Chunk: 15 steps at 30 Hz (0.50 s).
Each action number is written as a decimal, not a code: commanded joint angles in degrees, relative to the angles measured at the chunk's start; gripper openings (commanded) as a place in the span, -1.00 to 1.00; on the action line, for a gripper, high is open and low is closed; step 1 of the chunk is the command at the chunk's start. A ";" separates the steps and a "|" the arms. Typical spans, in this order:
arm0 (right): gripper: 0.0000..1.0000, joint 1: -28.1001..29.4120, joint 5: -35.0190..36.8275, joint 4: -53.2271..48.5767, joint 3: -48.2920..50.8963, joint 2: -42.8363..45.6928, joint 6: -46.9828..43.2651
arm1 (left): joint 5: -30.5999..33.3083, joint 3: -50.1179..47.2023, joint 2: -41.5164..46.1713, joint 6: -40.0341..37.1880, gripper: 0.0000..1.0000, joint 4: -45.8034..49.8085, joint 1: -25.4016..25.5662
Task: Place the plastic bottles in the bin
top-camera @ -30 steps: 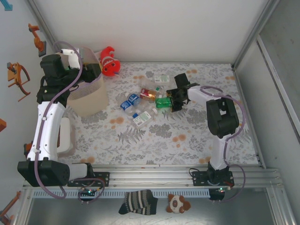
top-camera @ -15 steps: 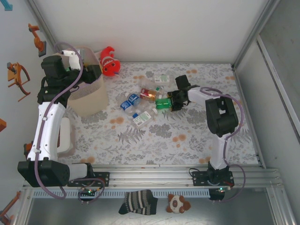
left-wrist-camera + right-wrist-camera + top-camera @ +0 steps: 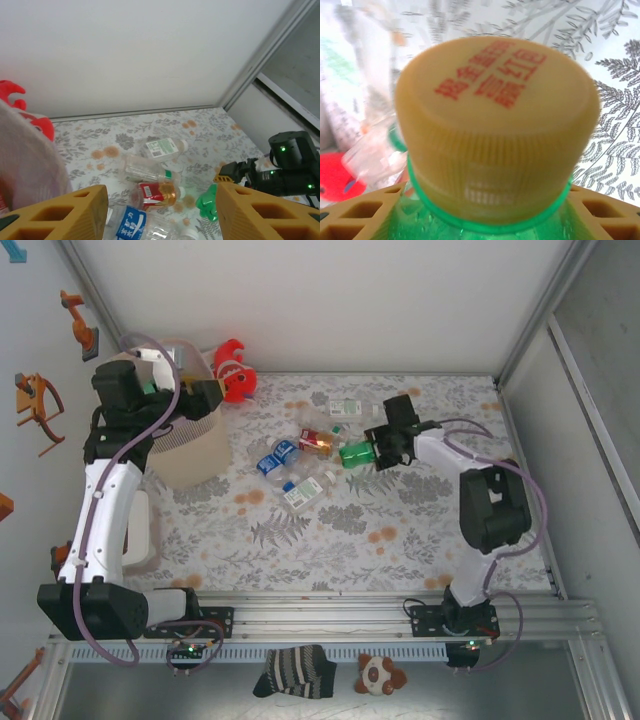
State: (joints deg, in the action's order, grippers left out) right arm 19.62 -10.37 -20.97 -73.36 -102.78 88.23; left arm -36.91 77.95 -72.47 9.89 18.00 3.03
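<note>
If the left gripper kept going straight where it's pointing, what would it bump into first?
Probably the far wall, straight ahead between the fingers of the left gripper. The blue-labelled bottle is nearer but well below its path, and depth is hard to judge, so I'm not certain.

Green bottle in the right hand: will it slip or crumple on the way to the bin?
The green bottle looks like empty, thin plastic, so it is probably light but may dent in the right hand. Its smooth round body could twist there. The yellow cap is on, likely stiffening it.
</note>
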 commanded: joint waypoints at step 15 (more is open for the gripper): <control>0.12 -0.45 -9.90 20.37 5.77 23.68 -44.85 | -13.90 -2.20 -0.26 -9.14 0.35 -10.24 12.15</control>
State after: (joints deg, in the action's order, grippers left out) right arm 19.57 -12.69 -7.25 -67.96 -81.30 52.86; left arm -46.87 74.96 -72.44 5.89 8.80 13.21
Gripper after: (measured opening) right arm 0.605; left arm 0.671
